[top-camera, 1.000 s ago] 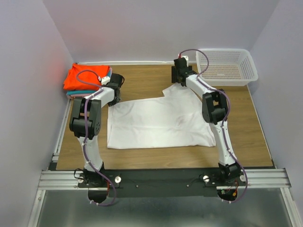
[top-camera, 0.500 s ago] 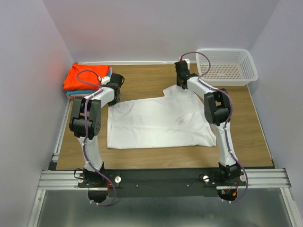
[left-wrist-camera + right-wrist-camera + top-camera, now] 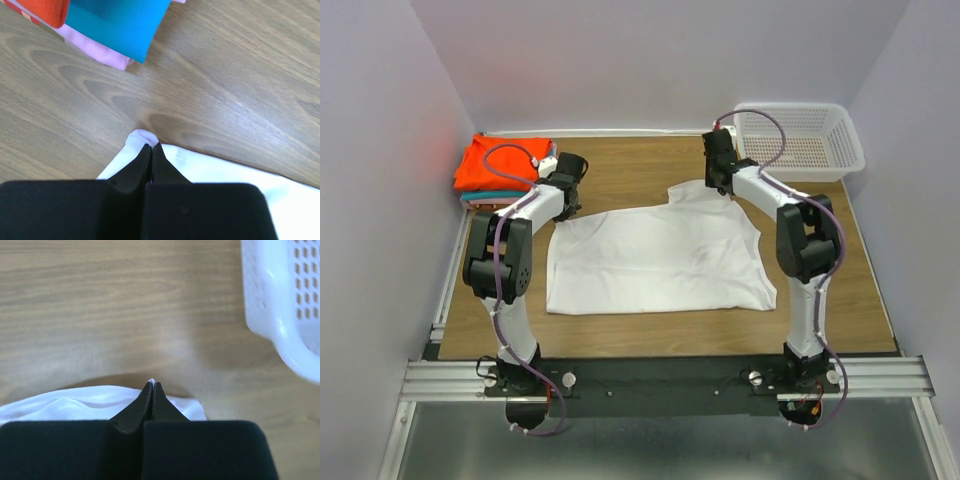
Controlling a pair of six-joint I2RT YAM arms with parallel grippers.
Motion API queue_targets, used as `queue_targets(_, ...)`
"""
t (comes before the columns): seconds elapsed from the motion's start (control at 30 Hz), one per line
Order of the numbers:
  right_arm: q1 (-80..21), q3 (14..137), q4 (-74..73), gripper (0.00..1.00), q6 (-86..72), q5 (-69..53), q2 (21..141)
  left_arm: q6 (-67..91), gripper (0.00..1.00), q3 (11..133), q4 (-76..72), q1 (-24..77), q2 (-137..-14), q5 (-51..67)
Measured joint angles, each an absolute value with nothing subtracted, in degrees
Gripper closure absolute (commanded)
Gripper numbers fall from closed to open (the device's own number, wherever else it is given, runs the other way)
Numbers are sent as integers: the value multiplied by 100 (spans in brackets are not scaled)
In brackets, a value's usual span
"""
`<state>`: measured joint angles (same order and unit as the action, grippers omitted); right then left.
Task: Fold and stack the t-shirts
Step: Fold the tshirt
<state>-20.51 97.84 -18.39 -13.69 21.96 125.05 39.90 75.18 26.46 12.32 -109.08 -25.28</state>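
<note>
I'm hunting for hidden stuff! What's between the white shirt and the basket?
Just bare wooden table, nothing else. The right wrist view shows it between the white shirt and the basket.

The white t-shirt (image 3: 655, 262) is lying spread out mid-table, one sleeve sticking out far side; the folded orange-red shirt (image 3: 495, 162) is sitting atop the teal shirt (image 3: 120, 20) and pink shirt (image 3: 107, 51), far left.

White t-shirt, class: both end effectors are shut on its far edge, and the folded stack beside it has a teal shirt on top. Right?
No: the top shirt of the folded stack is orange-red, not teal; the top external view shows it. The left end effector and right end effector are shut on the white t-shirt's far edge.
</note>
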Motion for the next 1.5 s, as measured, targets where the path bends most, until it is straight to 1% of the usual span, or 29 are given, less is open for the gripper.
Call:
queue_targets(0.17,-2051,8578,-1586,100,-1544,2075,11393,3997,100,7439,2641,1284,-10772,-2526)
queue_targets(0.37,-2071,7363,-1450,100,-1815,1890,10560,4042,100,7087,2639,1288,-10591,-2530)
queue_targets(0.63,-2134,6176,-1437,100,-1986,1820,8997,4086,100,6587,2593,1288,-10151,-2532)
queue_targets(0.87,-2143,5553,-1474,100,-2064,1813,7972,4145,100,6316,2578,1288,-9946,-2534)
queue_targets(1.3,-2143,5103,-1704,100,-2115,1673,6991,4340,100,6112,2600,1288,-9445,-2749)
queue_targets(1.5,-2143,4893,-1798,99,-2165,1566,6611,4473,100,5808,2600,1356,-9157,-2792)
